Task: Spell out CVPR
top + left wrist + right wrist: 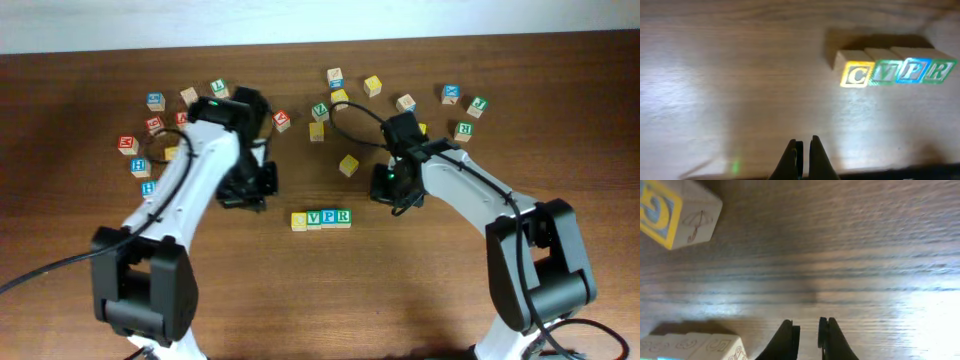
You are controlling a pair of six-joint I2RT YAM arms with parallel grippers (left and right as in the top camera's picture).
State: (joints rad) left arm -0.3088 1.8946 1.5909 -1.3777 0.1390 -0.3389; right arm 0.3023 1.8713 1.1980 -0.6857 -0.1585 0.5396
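The CVPR row (pixel 321 218) sat just below the middle of the table (pixel 330 310), four cubes shoulder to shoulder in the gap between the two arms. And from the left wrist it read clean: yellow-framed C (pixel 856 75), green V (pixel 883 71), blue P (pixel 911 70), green R (pixel 938 70). They were all upright in one straight line, each touching the next.

Over to the left gripper (pixel 245 190). It hung left of the row and apart from it, its fingers (pixel 790 160) drawn fully shut, and it held nothing. The right gripper (pixel 392 190) was off the row's right end, a little farther up the table and not touching it. Its fingers (pixel 787 340) stood at a narrow gap with bare wood showing through, so that one was empty as well.

In the right wrist view a run of pale cubes (pixel 695 347) peeked in at the lower left edge, their letters too cut off to read. A tilted cube with a yellow-framed face (pixel 675 212) sat in the top left corner.

Farther out, a lone yellow cube (pixel 348 165) lay above the row between the arms. Loose cubes were scattered along the back of the table, with a left cluster (pixel 150 130), a middle cluster (pixel 335 95) and a right cluster (pixel 462 110).
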